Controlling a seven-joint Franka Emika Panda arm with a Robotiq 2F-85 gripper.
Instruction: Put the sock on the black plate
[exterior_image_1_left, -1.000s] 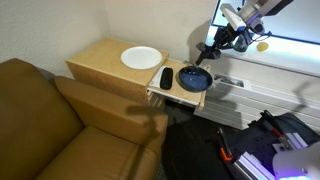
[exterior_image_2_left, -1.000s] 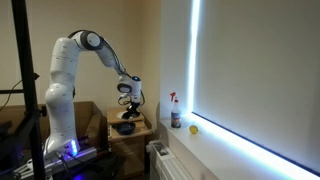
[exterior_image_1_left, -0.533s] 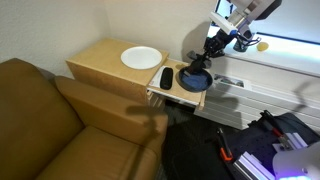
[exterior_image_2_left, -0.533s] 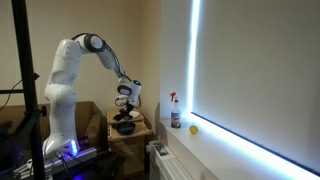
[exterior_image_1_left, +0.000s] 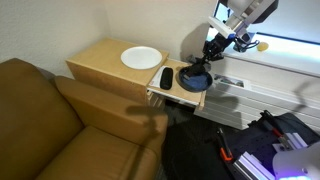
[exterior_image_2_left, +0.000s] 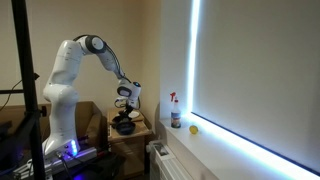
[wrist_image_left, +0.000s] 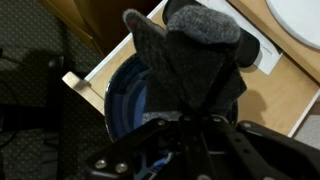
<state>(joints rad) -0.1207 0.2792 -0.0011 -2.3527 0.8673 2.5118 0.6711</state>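
Observation:
My gripper (exterior_image_1_left: 212, 50) is shut on a grey sock (exterior_image_1_left: 203, 64), which hangs from the jaws down onto the dark, black-blue plate (exterior_image_1_left: 188, 82) on the small wooden side shelf. In the wrist view the sock (wrist_image_left: 190, 50) spreads out from my gripper (wrist_image_left: 186, 117) and covers much of the plate (wrist_image_left: 120, 100); its lower end seems to touch the plate. In an exterior view the gripper (exterior_image_2_left: 125, 108) hovers just over the plate (exterior_image_2_left: 124, 127).
A white plate (exterior_image_1_left: 141, 57) lies on the wooden cabinet (exterior_image_1_left: 100, 60). A black oblong object (exterior_image_1_left: 166, 77) lies beside the dark plate. A brown sofa (exterior_image_1_left: 50, 120) is in front. A spray bottle (exterior_image_2_left: 175, 110) and a yellow object (exterior_image_2_left: 193, 129) stand on the window sill.
My gripper has come down and a little towards the dark plate with the sock, which now hangs lower over it.

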